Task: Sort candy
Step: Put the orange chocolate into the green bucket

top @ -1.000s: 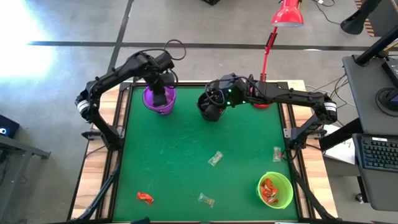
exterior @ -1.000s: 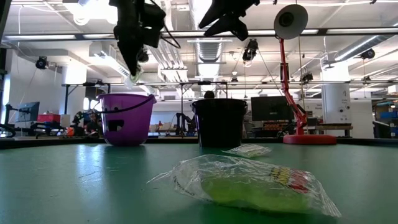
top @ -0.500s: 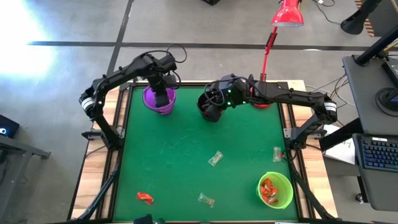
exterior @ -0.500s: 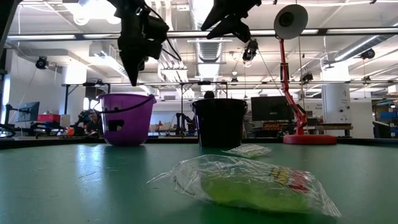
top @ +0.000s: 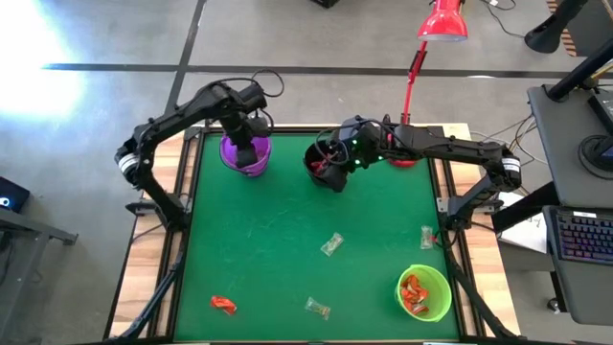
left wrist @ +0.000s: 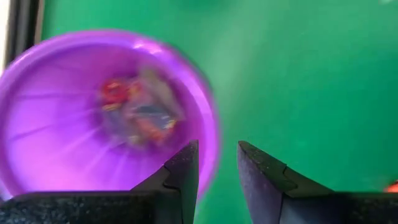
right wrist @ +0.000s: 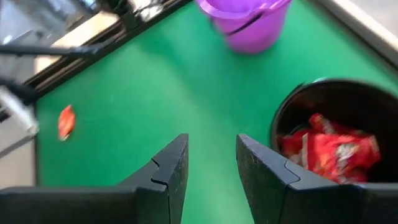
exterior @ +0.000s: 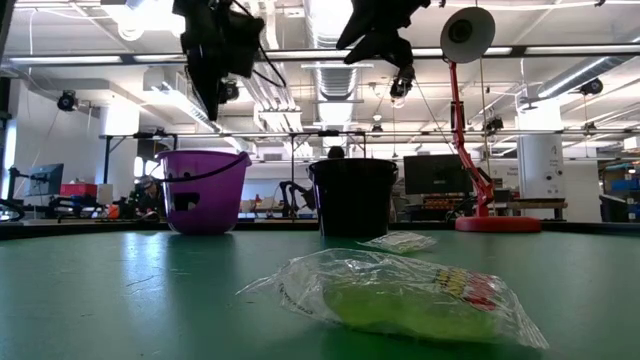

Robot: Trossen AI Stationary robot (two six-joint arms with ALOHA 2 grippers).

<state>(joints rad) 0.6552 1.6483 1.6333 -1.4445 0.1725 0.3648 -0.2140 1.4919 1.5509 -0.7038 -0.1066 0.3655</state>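
My left gripper (top: 247,146) hangs open and empty above the purple cup (top: 245,155). In the left wrist view the cup (left wrist: 56,130) holds several sweets (left wrist: 138,115). My right gripper (top: 332,165) is open and empty over the near side of the black cup (top: 321,161). Shiny red sweets (right wrist: 326,146) lie inside the black cup (right wrist: 292,106). On the green mat lie clear sweets (top: 331,243), (top: 317,308), (top: 426,236) and an orange-red sweet (top: 223,305). The green cup (top: 436,278) holds red sweets (top: 414,291).
A red desk lamp (top: 410,86) stands at the table's far right corner, close behind my right arm. The purple and black cups stand along the far edge, the green cup near the near right corner. Wooden borders (top: 153,249) frame the mat. Bare mat lies in the middle.
A pale sweet that showed at my left gripper's fingertips a second ago is gone from them, over the purple cup. My left gripper has stayed at about the same height since. My right gripper has shifted slightly toward the table's right, uncovering the red sweets in the black cup.
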